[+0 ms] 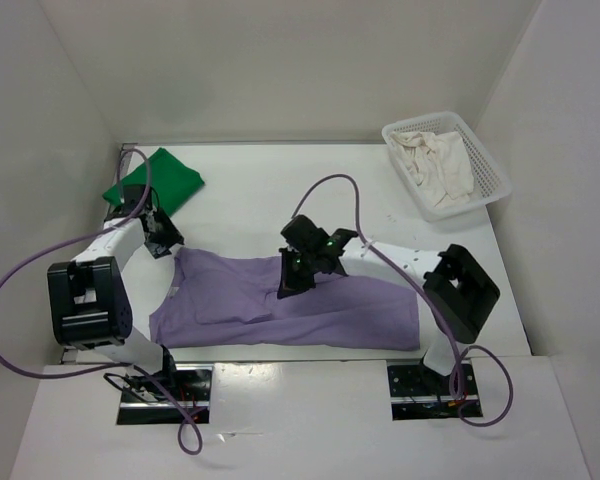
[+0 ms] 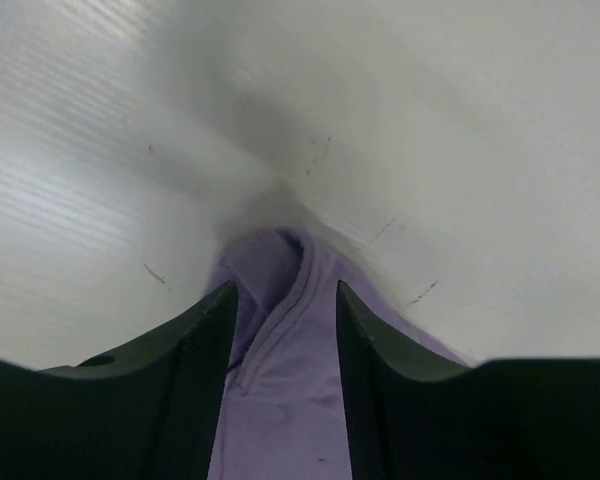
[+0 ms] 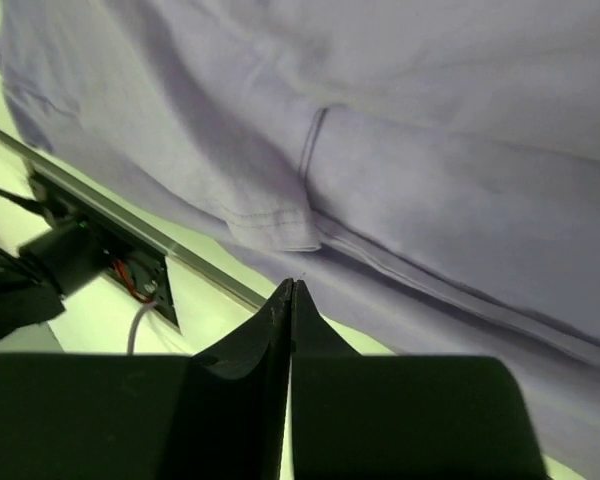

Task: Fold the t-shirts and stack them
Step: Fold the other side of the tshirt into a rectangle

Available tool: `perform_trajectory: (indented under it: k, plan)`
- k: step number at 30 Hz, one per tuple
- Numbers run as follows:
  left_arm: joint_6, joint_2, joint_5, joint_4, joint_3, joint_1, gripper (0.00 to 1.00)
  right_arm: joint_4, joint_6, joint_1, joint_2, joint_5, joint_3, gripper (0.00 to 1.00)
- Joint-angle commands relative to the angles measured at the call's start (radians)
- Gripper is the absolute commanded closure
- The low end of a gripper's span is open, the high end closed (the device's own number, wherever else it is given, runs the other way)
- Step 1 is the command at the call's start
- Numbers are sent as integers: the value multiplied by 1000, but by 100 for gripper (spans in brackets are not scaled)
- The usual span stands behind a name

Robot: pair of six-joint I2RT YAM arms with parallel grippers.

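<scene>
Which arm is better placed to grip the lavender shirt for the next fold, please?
Probably the left: the left gripper stands open astride a seamed corner of the lavender shirt, ready to close. The right gripper is shut with nothing between its tips, over the shirt's middle, so it would need to open first.

You have bright, even light; glare on the counter [image 1: 270,372] at six o'clock; left wrist view is blurred.
</scene>
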Motion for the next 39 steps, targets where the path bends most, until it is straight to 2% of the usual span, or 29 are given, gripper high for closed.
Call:
perform_trajectory:
  k: [1, 2, 4, 7, 8, 10, 14, 15, 16, 19, 25, 28, 30, 31, 32, 34, 35, 36, 37, 39]
  plan:
    - [33, 13, 30, -30, -16, 1, 49, 12, -23, -45, -96, 22, -27, 99]
    - [47, 26, 42, -30, -4, 1, 52, 12, -35, -54, -97, 22, -42, 99]
    - [56, 46, 42, -30, -4, 1, 60, 12, -46, -69, -109, 13, -58, 88]
    - [56, 55, 67, -20, -15, 1, 61, 12, -58, -109, -135, 22, -93, 70]
    - [66, 66, 85, -10, -15, 1, 61, 23, -58, -121, -150, 22, -110, 68]
    - [66, 87, 122, 1, -15, 1, 64, 33, -69, -170, -162, 31, -130, 66]
    - [75, 127, 122, 1, 8, 1, 86, 64, -88, -264, -162, 42, -165, 64]
    - [75, 127, 122, 1, 17, 1, 96, 73, -88, -281, -162, 68, -179, 62]
    - [75, 127, 122, 1, 43, 1, 99, 73, -77, -296, -162, 85, -179, 61]
    - [57, 127, 122, 1, 105, 1, 100, 109, -55, -355, -124, 126, -199, 61]
    - [44, 239, 133, -11, 263, 1, 100, 190, -25, -470, -57, 174, -199, 61]
    - [23, 271, 154, 15, 304, 1, 100, 202, -15, -511, 1, 215, -188, 65]
    - [23, 287, 165, 15, 313, 1, 95, 202, -6, -530, 43, 216, -188, 66]
    - [14, 287, 179, 15, 313, 1, 85, 202, 3, -539, 43, 216, -188, 66]
    - [14, 264, 179, 15, 292, 1, 59, 211, 3, -548, 54, 216, -188, 66]
    - [14, 195, 156, 0, 283, 1, 37, 211, 12, -548, 54, 226, -188, 66]
    - [14, 163, 156, -10, 263, 1, 31, 211, 12, -557, 63, 240, -179, 66]
    - [1, 85, 156, -10, 245, 1, 27, 199, 21, -566, 63, 251, -167, 66]
    - [-8, 42, 156, -10, 200, 1, 28, 199, 21, -566, 63, 251, -167, 66]
    - [-17, -84, 179, -40, 142, 1, 40, 199, 21, -576, 39, 251, -157, 66]
